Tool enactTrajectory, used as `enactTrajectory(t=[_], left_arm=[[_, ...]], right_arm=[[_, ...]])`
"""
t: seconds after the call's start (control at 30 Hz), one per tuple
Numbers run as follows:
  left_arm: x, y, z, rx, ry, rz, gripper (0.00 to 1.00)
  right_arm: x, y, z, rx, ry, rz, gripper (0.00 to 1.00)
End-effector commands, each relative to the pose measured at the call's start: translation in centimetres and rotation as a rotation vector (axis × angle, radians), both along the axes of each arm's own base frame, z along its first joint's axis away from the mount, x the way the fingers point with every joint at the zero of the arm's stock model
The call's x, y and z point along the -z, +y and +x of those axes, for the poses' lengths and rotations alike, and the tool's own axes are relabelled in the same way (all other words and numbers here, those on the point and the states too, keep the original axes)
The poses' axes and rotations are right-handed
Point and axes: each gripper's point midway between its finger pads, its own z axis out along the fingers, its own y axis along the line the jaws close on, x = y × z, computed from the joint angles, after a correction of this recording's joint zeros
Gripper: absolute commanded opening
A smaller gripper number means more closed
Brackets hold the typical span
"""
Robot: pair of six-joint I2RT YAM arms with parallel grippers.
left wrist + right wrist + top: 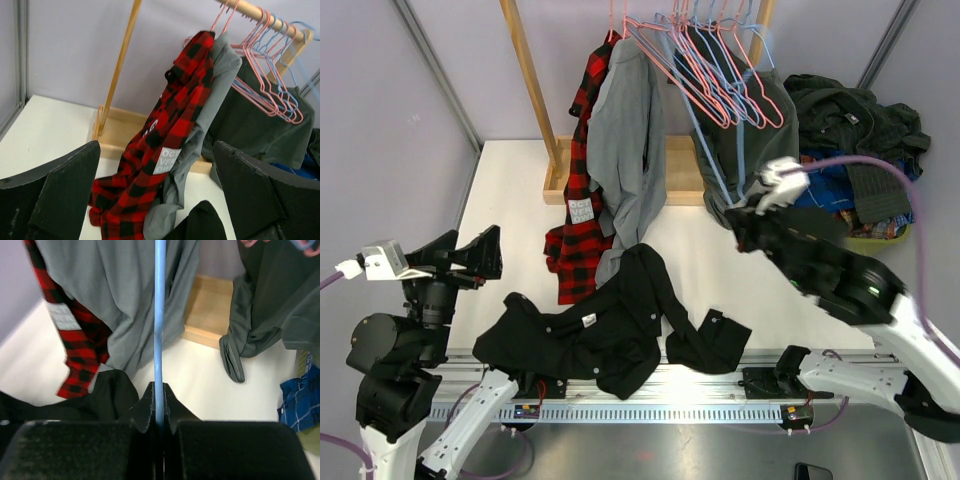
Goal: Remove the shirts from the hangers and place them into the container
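Right jaws are clamped shut on a light blue hanger [160, 330] at 2 o'clock. Left jaws stand wide apart, empty, at 8 o'clock. Black shirt [610, 325] lies on the bench [510, 200] at 6 o'clock.

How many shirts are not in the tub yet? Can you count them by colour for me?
Red-and-black plaid shirt, hanging on the rail: 1
Light grey shirt, hanging on the rail: 1
Dark grey shirt, hanging on the rail: 1
Black shirt, lying on the table: 1
Total: 4
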Motion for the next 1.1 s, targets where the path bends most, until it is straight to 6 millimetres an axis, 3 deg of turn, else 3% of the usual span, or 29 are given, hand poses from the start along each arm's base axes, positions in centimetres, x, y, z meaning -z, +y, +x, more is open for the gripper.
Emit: enactTrajectory(t=[0.0,0.07,0.1,0.13,0.2,0.23,0.33,0.37,0.4,0.47,0.53,0.57,0.6,0.67,0.7,0.77,0.83,0.87,0.9,0.97,1.07], left_arm=[[0.1,-0.7,-0.3,0.041,-0.006,-0.028,0.99],[0.2,-0.9,-0.3,0.055,-0.004,-0.024,0.99],[0.3,-0.9,-0.4,0.058,-0.001,-0.022,0.99],[0.4,-0.9,-0.4,0.057,0.0,-0.02,0.99],[0.5,-0.9,-0.5,0.059,-0.001,-0.016,0.99],[0.5,-0.9,-0.6,0.061,-0.002,-0.015,0.99],[0.5,-0.7,-0.9,0.057,-0.012,-0.011,0.99],[0.5,-0.7,-1.0,0.058,-0.015,-0.011,0.99],[0.6,-0.7,-1.0,0.059,-0.013,-0.01,0.99],[0.7,-0.7,-1.1,0.06,-0.015,-0.009,0.99],[0.8,-0.6,-1.1,0.056,-0.015,-0.007,0.99],[0.8,-0.5,-1.2,0.054,-0.015,-0.005,0.99],[0.7,-0.5,-1.3,0.054,-0.019,-0.006,0.99],[0.7,-0.3,-1.4,0.05,-0.022,-0.006,0.99],[0.6,-0.3,-1.6,0.049,-0.026,-0.007,0.99],[0.6,-0.1,-1.7,0.044,-0.028,-0.007,0.99],[0.6,0.0,-1.9,0.043,-0.029,-0.006,0.99],[0.6,0.0,-1.9,0.042,-0.03,-0.007,0.99],[0.6,0.1,-2.0,0.043,-0.031,-0.005,0.99],[0.5,0.2,-2.3,0.04,-0.036,-0.008,0.99],[0.3,0.3,-2.6,0.04,-0.042,-0.011,0.99]], right_arm=[[0.3,2.6,3.6,0.09,0.008,-0.014,0.0],[1.1,4.1,5.4,0.114,0.02,-0.053,0.0],[0.2,4.5,6.0,0.128,0.011,-0.043,0.0],[1.0,5.3,7.2,0.144,0.027,-0.071,0.0],[0.0,5.3,9.1,0.18,0.024,-0.053,0.0],[1.1,6.2,10.3,0.178,0.05,-0.075,0.0],[1.0,7.0,13.1,0.191,0.062,-0.07,0.0],[0.1,7.2,13.7,0.191,0.046,-0.055,0.0],[1.1,7.6,15.1,0.192,0.066,-0.074,0.0],[-0.4,8.0,16.2,0.187,0.051,-0.053,0.0],[0.5,8.8,18.0,0.171,0.082,-0.068,0.0],[-0.9,8.9,18.5,0.168,0.066,-0.053,0.0],[0.2,9.9,19.5,0.143,0.094,-0.067,0.0],[0.5,9.8,20.8,0.147,0.116,-0.077,0.0],[0.2,10.6,21.7,0.128,0.116,-0.068,0.0],[-0.7,10.7,22.5,0.121,0.121,-0.062,0.0],[1.4,11.6,23.6,0.101,0.173,-0.095,0.0],[0.5,11.8,23.8,0.095,0.161,-0.081,0.0],[1.9,12.5,24.5,0.089,0.19,-0.098,0.0],[1.9,12.4,24.8,0.084,0.2,-0.104,0.0],[3.7,12.9,24.8,0.058,0.257,-0.126,0.0]])
